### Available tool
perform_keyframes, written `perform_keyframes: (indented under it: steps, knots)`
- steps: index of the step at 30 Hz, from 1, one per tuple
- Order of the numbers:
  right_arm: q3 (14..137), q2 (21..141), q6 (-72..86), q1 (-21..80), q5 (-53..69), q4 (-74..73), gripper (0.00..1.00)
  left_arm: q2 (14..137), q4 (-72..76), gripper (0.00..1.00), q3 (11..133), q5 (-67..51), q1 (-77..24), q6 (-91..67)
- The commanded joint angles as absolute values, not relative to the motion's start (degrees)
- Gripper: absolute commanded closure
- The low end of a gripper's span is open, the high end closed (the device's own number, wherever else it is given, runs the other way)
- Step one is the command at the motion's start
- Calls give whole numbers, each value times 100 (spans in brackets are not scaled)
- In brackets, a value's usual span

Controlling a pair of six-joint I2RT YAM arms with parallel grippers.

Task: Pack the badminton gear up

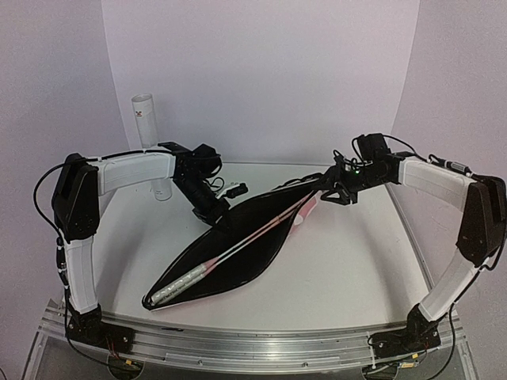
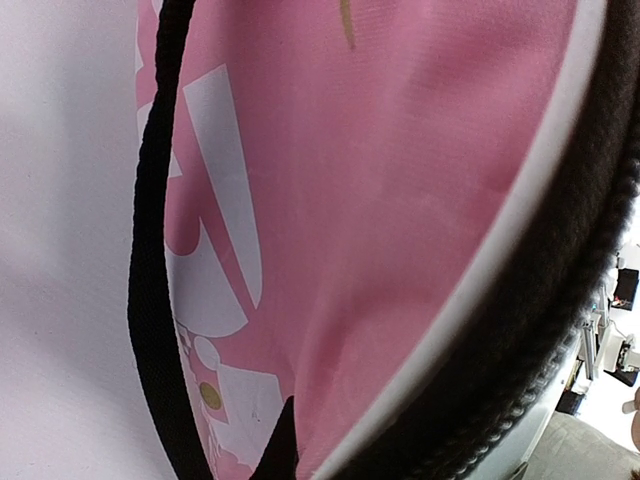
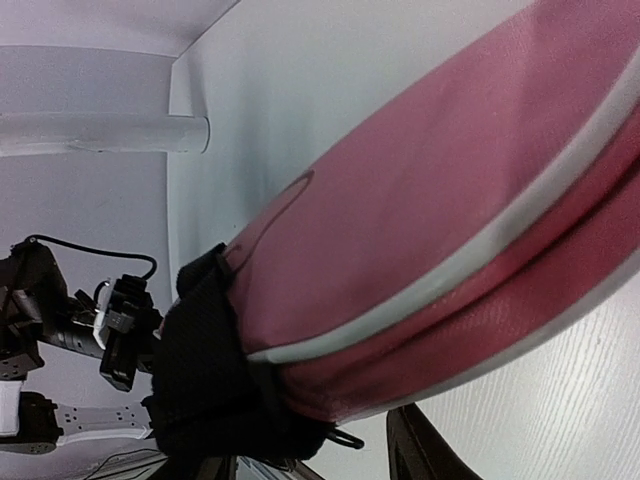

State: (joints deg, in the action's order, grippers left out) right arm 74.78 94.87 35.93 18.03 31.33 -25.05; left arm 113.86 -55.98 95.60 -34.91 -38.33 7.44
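The long pink bag (image 1: pixel 238 257) lies open diagonally on the table, its black inside facing up. Two white-framed rackets lie inside it, their white handles (image 1: pixel 184 283) toward the near left and their thin shafts (image 1: pixel 265 228) running to the far right. My left gripper (image 1: pixel 215 212) is shut on the bag's upper left edge. The left wrist view shows pink fabric with white lettering (image 2: pixel 400 200) and one dark fingertip (image 2: pixel 280 445). My right gripper (image 1: pixel 331 192) is part open at the bag's far end (image 3: pixel 450 200), with one finger (image 3: pixel 418 450) beside it. I see no shuttlecocks clearly.
The tall white cardboard tube (image 1: pixel 146 119) stands at the back left behind my left arm and also shows in the right wrist view (image 3: pixel 100 133). The small white thing (image 1: pixel 232 190) by the left gripper is its camera mount. White walls enclose the table.
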Motion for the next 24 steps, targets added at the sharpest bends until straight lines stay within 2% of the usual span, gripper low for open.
perform_keyframes:
  steps: [1, 17, 20, 24]
  knots:
    - [7593, 9331, 3684, 1772, 3272, -1869, 54, 11093, -5638, 100, 9536, -3639, -3814, 712]
    - [7603, 9340, 3770, 1609, 3310, -1645, 71, 11065, -5655, 100, 9572, -3691, -3815, 713]
    - [7606, 9384, 3835, 1612, 3352, -1573, 73, 11070, -5659, 100, 9584, -3686, -3814, 712]
    - [7604, 9462, 3940, 1613, 3436, -1473, 69, 11060, -5651, 100, 9571, -3676, -3817, 713]
